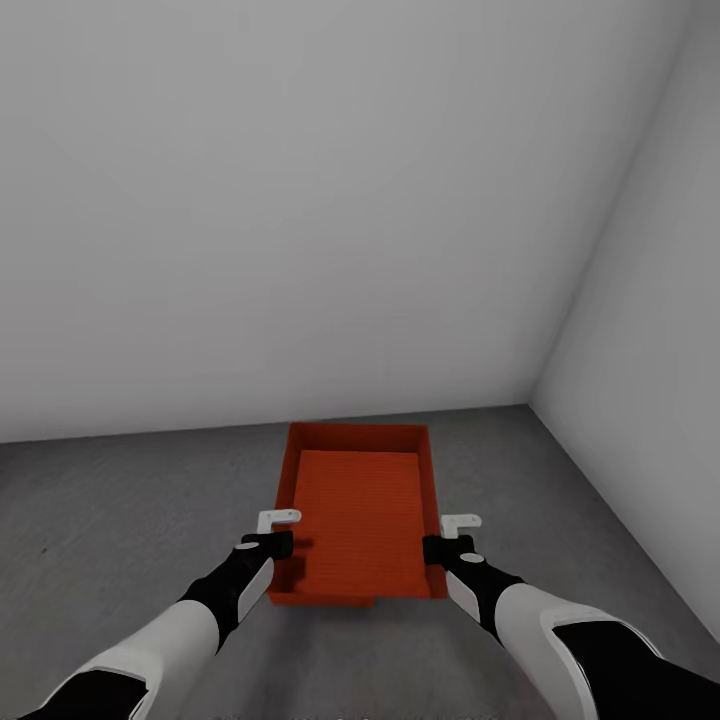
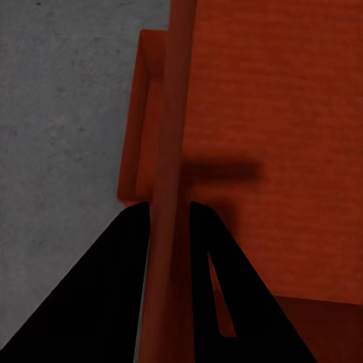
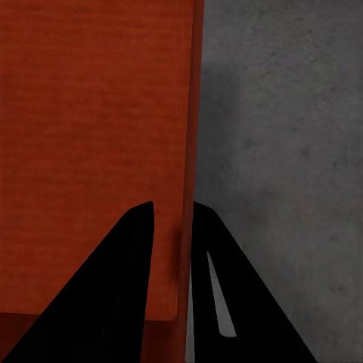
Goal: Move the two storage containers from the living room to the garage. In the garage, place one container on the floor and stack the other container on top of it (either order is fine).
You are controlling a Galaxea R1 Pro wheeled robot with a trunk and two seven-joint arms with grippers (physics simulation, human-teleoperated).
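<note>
One orange-red storage container (image 1: 360,510) sits lengthwise in front of me over the dark grey garage floor (image 1: 120,500). My left gripper (image 1: 285,545) is shut on its left side wall (image 2: 170,136), and my right gripper (image 1: 432,550) is shut on its right side wall (image 3: 193,113). Its ribbed bottom (image 3: 91,113) is bare. Part of a second container's orange wall (image 2: 140,121) shows just outside the gripped left wall. A dark orange strip (image 1: 335,601) peeks out under the front edge. I cannot tell whether the upper container rests on the lower one or hangs above it.
Two pale grey walls meet in a corner (image 1: 530,400) just beyond the container. The right wall (image 1: 650,350) runs close along my right arm. Rough grey floor (image 3: 287,151) spreads out to both sides.
</note>
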